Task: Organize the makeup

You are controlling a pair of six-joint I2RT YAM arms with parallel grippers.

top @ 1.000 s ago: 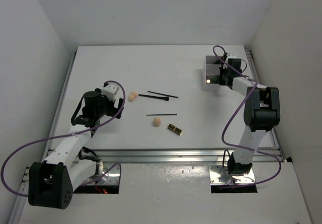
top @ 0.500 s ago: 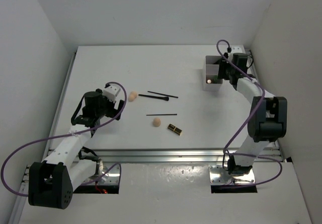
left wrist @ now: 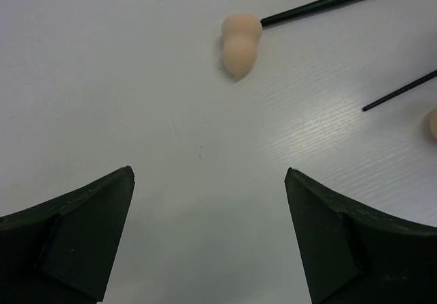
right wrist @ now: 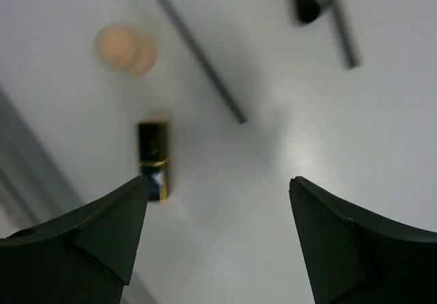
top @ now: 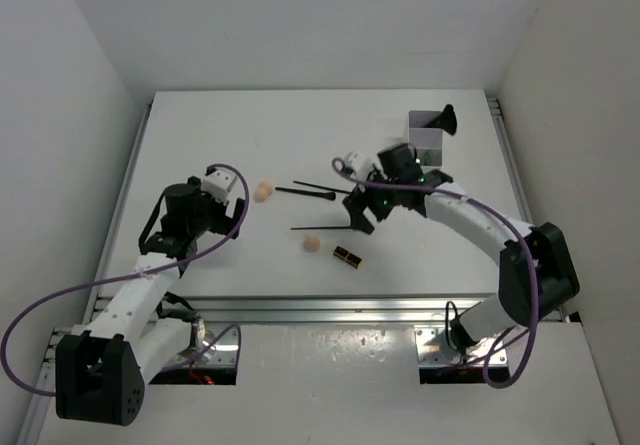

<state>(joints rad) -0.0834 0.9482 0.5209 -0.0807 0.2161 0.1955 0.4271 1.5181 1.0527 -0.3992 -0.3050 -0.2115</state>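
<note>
Right jaws hang released and empty over mid-worktop; lipstick point(top: 347, 256) lies just off their gap toward the near edge, long axis across their closing line; left jaws, released too, are farther.

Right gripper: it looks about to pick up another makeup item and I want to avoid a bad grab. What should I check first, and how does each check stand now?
1. Right gripper open and empty: ok, the jaws stand wide with nothing between them.
2. Target centred in the gap: not ok, the black-gold lipstick lies off to one side.
3. Lipstick free of neighbours: ok, the thin pencil and the sponge lie apart from it.
4. Left gripper out of the way: ok, it is open and hovers near the other sponge.
5. Room in the box: cannot tell; a brush head sticks out of it.
</note>
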